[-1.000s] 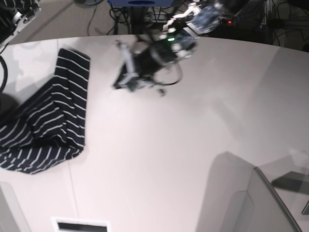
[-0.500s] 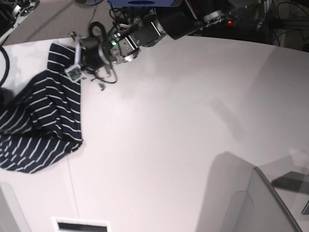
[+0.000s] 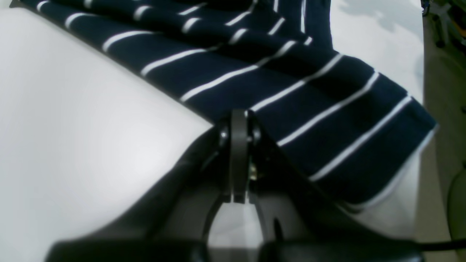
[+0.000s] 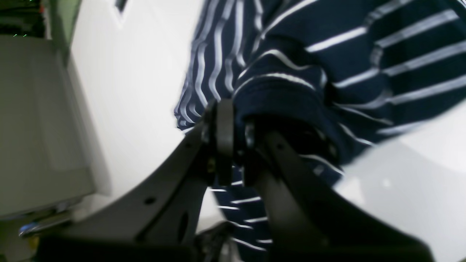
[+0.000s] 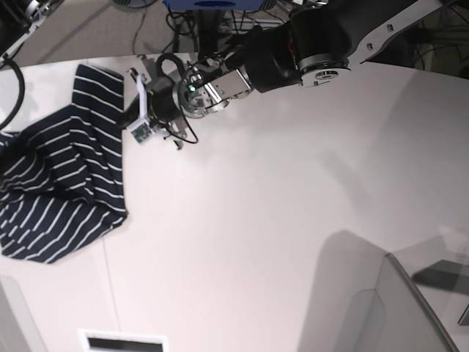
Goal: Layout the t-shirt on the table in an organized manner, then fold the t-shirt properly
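Table, white and matte, carries the t-shirt at its left side in the base view, bunched and creased, dark navy with thin white stripes, 1 edge lifted. The left gripper has its jaws together at the cloth's edge; whether it pinches fabric is unclear. The right gripper is clamped on a gathered fold of the t-shirt.
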`<state>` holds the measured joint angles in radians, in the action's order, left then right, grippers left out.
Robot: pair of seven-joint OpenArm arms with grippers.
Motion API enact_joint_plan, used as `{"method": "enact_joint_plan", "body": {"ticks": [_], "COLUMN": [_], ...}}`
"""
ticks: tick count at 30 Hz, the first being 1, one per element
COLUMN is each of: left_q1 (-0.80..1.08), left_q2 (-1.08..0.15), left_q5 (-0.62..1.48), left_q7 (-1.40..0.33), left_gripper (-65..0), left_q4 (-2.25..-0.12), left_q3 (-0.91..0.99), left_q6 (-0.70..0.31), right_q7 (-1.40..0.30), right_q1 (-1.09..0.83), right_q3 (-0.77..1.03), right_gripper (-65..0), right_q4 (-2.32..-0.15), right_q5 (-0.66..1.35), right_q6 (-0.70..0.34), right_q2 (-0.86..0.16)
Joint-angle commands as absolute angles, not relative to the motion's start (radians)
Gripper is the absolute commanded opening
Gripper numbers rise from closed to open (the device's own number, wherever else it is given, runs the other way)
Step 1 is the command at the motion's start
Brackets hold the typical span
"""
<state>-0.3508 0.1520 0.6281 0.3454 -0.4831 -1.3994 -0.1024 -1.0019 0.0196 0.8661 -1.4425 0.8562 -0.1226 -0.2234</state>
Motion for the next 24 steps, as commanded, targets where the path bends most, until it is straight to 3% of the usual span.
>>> {"method": "enact_joint_plan", "body": {"ticks": [1,7,11,13,16,19,21,24], "left_q1": [-0.355,-0.289,-0.199,-0.142,-0.041,0.065,0.128,0.205], "left_q2": [0.128,-0.044,-0.228,-0.314,-0.432,-0.524,-0.559,-0.595], "left_q5": [0.63,0.63,0.631,0.628,0.625,0.625,0.624,0.624], "left_q7": [0.311,0.305,0.292,0.248,0.197,0.189,0.191,0.189], "left_gripper": [-65.0,-65.0,-65.0,-65.0,-65.0,-65.0,-65.0,-65.0], "left_q4": [-0.496,-0.757,-0.983,-1.089,-1.239,-1.377,-1.448,-1.541], "left_q3": [-1.377,-1.262,-1.156,-1.087,-0.947,-0.805,-0.722,-0.618], "left_q6": [-0.076,-0.074,-0.073,-0.073,-0.073,-0.073,-0.073,-0.074], "right_q7": [-0.958,-0.782,-0.702,-0.662,-0.636,-0.677,-0.682,-0.671], "right_q1": [0.036,0.064,0.096,0.104,0.11,0.071,0.01,-0.125], "right_q3": [0.868,0.869,0.875,0.874,0.869,0.868,0.86,0.743], "right_gripper": [-64.8,-64.7,-64.7,-61.7,-44.0,-15.5,-11.1,-15.6], "right_q4": [-1.448,-1.32,-1.187,-1.132,-1.098,-1.178,-1.333,-1.59], "right_q5": [0.862,0.665,0.582,0.556,0.504,0.487,0.486,0.484], "right_q6": [-0.13,-0.13,-0.13,-0.13,-0.13,-0.136,-0.137,-0.18], "right_q2": [-0.237,-0.263,-0.289,-0.298,-0.306,-0.291,-0.22,-0.147]}}
